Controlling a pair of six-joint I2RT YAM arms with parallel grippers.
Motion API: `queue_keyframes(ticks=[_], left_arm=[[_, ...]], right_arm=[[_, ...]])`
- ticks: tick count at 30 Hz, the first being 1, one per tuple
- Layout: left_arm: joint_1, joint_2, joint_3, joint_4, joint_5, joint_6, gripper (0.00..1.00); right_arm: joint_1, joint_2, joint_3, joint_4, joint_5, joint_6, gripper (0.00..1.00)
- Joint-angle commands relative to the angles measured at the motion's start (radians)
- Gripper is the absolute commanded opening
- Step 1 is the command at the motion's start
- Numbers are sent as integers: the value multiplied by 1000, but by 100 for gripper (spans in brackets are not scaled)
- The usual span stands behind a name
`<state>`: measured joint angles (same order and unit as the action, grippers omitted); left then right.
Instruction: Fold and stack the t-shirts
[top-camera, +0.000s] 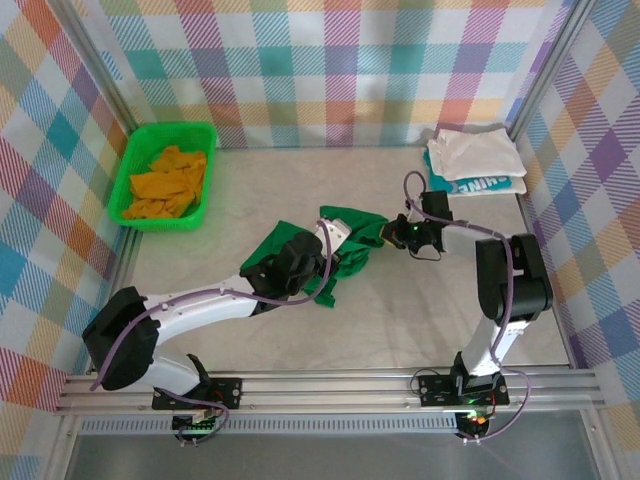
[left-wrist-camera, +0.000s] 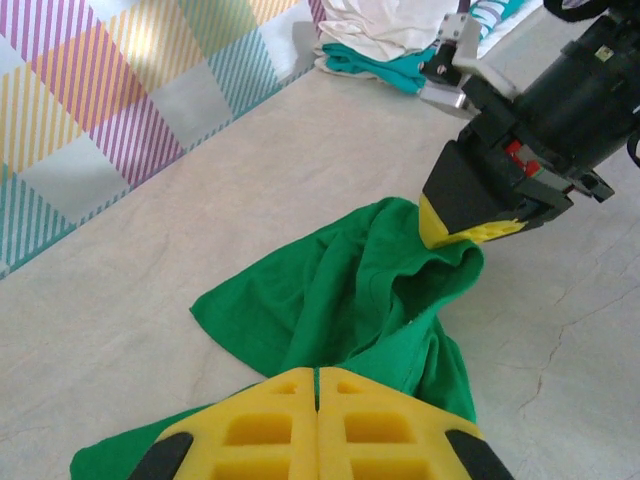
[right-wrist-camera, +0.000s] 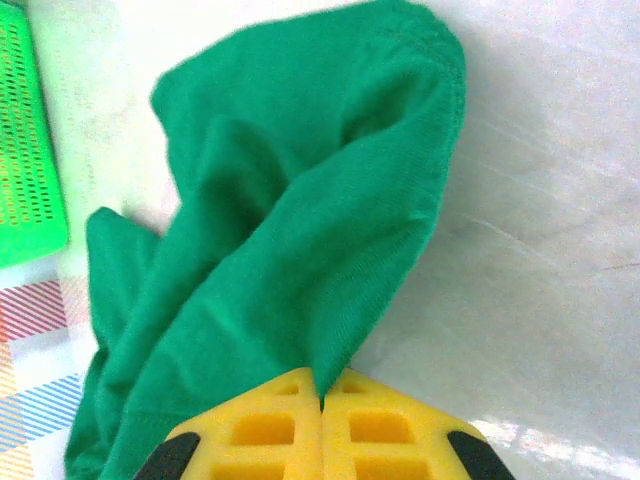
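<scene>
While both pairs of jaws are clenched on the dark green t-shirt (top-camera: 350, 222), the step in hand looks like opening it out so that it can be laid flat for the first fold. The left jaws are pressed together with cloth running out from under their tips. The right jaws pinch a raised fold of the same shirt, which spills straight out of their seam in the right wrist view (right-wrist-camera: 300, 200).

Between the two sets of jaws the shirt (left-wrist-camera: 330, 290) is bunched and rumpled, doubled over itself in soft ridges, with no sleeve or collar that I can pick out. It rests on the pale surface (top-camera: 250, 180), with a loose flap trailing back behind the left jaws.

As I judge it, the next move calls for drawing the two grips apart until the cloth goes taut, then lowering it flat. Pulling unevenly could twist it or slip an edge free.

Well beyond the right jaws, a white t-shirt (top-camera: 475, 152) lies folded on a teal one (top-camera: 480, 185). Far off to the left of the left jaws, an orange t-shirt (top-camera: 170, 180) sits crumpled in a green basket (top-camera: 213, 170), so most of the task remains.
</scene>
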<state>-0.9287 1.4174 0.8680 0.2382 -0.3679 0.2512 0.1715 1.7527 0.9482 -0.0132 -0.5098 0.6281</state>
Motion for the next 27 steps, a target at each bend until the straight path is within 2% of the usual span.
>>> queue_keyframes(ticks=[1, 7, 13, 16, 20, 22, 25, 27], left_arm=[[20, -74, 22, 21, 23, 9, 0], [21, -175, 159, -109, 129, 111, 0], [14, -219, 403, -307, 422, 130, 0], [-48, -184, 583, -454, 489, 120, 0], [-182, -137, 790, -585, 520, 123, 0], [-228, -112, 886, -638, 494, 111, 0], [-261, -90, 985, -675, 443, 82, 0], [-260, -79, 1024, -694, 366, 73, 0]], right_arm=[[-2, -100, 34, -29, -9, -14, 0], [-2, -337, 103, -106, 36, -38, 0], [-4, -639, 211, -276, 211, -107, 0], [-4, -750, 305, -385, 301, -151, 0], [-4, -837, 461, -516, 409, -206, 0], [-4, -845, 550, -562, 432, -232, 0], [-5, -814, 695, -609, 503, -283, 0], [-4, -749, 802, -633, 502, -315, 0]])
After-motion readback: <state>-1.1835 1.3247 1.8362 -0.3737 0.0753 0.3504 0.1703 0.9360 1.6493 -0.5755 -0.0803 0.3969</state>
